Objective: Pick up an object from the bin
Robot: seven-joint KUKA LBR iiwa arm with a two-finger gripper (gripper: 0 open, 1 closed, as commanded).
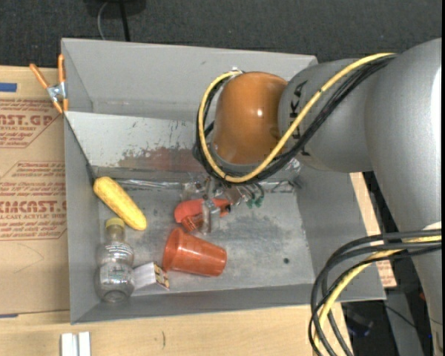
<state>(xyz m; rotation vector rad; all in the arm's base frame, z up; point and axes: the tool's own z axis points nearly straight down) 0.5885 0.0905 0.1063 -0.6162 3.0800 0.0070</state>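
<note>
Hand (211,208) low at small red thing (185,213), middle of bin (282,239); open or closed, cannot tell. Risk: off-centre grip slips, thing rolls against orange cup (195,254).

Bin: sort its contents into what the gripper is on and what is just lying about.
On the job:
- gripper
- small red thing, at the gripper's tip

Lying about:
- yellow corn cob, left
- clear bottle, lower left corner
- orange cup, on its side
- white tag, between bottle and cup
</note>
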